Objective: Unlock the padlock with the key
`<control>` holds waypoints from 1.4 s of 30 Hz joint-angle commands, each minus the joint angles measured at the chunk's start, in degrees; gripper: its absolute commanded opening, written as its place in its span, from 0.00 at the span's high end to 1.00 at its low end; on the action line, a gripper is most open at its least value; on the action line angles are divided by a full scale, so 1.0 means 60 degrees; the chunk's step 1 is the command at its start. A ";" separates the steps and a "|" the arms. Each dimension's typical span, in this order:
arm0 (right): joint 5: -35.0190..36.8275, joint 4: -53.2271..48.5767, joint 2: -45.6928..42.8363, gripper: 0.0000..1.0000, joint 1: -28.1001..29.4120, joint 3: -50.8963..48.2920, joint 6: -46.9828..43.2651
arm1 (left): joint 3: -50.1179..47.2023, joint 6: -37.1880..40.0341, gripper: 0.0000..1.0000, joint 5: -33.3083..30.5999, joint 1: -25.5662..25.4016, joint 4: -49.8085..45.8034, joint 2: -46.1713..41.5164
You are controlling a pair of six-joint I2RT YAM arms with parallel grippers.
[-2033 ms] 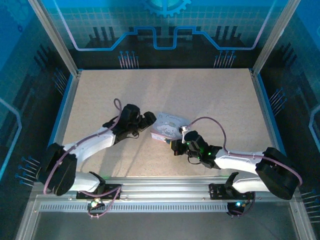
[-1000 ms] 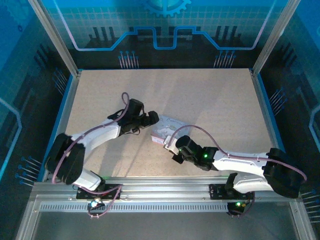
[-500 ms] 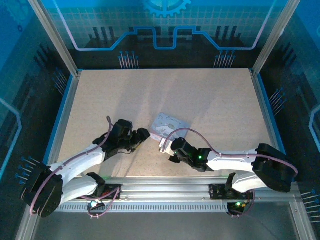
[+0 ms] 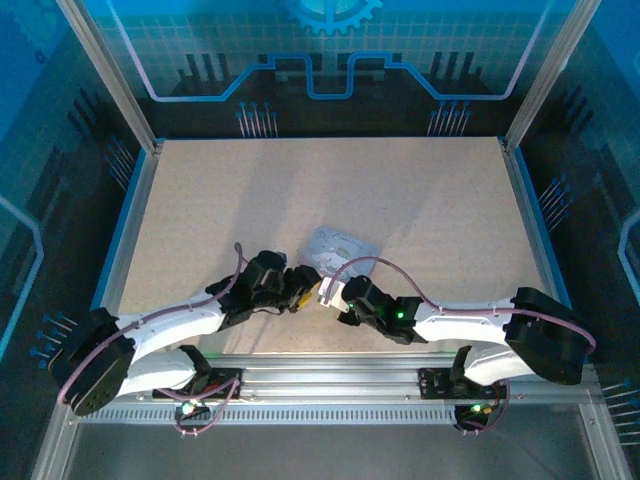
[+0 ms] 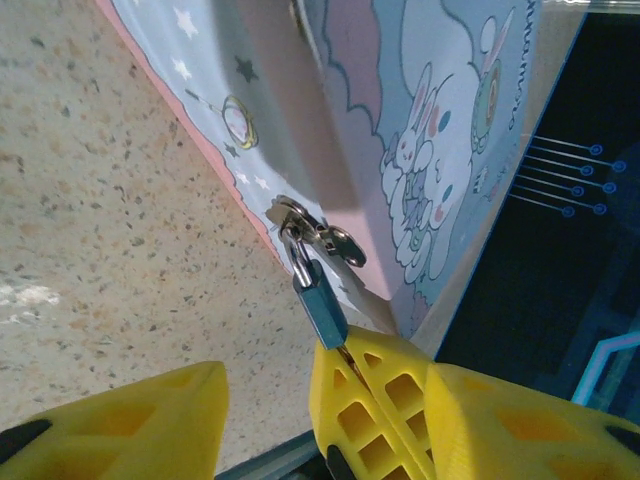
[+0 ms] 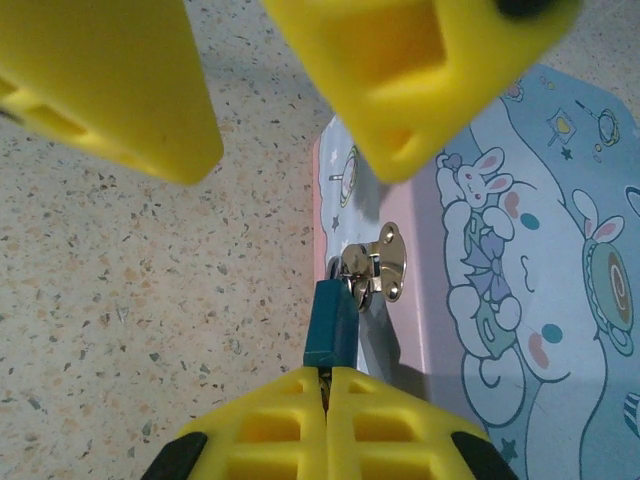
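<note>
Padlock (image 6: pixel 330 322) hanging off tin's (image 6: pixel 500 250) hasp (image 6: pixel 385 262), key (image 5: pixel 343 353) seemingly pinched in clamped right gripper (image 6: pixel 325 385) at its base; left gripper (image 6: pixel 290 130) gaping alongside. Next: brace body, then twist.

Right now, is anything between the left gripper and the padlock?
Nothing loose. The open left gripper faces the padlock on the tin's clasp, but the right gripper, shut on the key, crowds the padlock's bottom end.

overhead, plus wrist close-ups sharing padlock (image 5: pixel 322 305)
</note>
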 commanded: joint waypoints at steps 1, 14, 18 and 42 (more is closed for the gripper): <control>0.0184 -0.0021 0.0125 1.00 0.0144 0.0021 -0.0149 | -0.0012 -0.0547 0.47 -0.0296 -0.0185 0.0539 0.0240; 0.0305 0.0065 0.0236 1.00 0.0254 0.0075 -0.0204 | 0.0201 -0.1174 0.60 -0.0341 -0.0577 0.1697 0.1540; 0.0318 0.0109 0.0260 1.00 0.0248 0.0090 -0.0185 | 0.0333 -0.1205 0.64 -0.0329 -0.0674 0.1883 0.1866; -0.0052 0.0371 -0.0145 1.00 -0.0010 -0.0149 0.1065 | 0.0396 -0.1796 0.99 -0.0850 -0.1101 0.2401 0.2679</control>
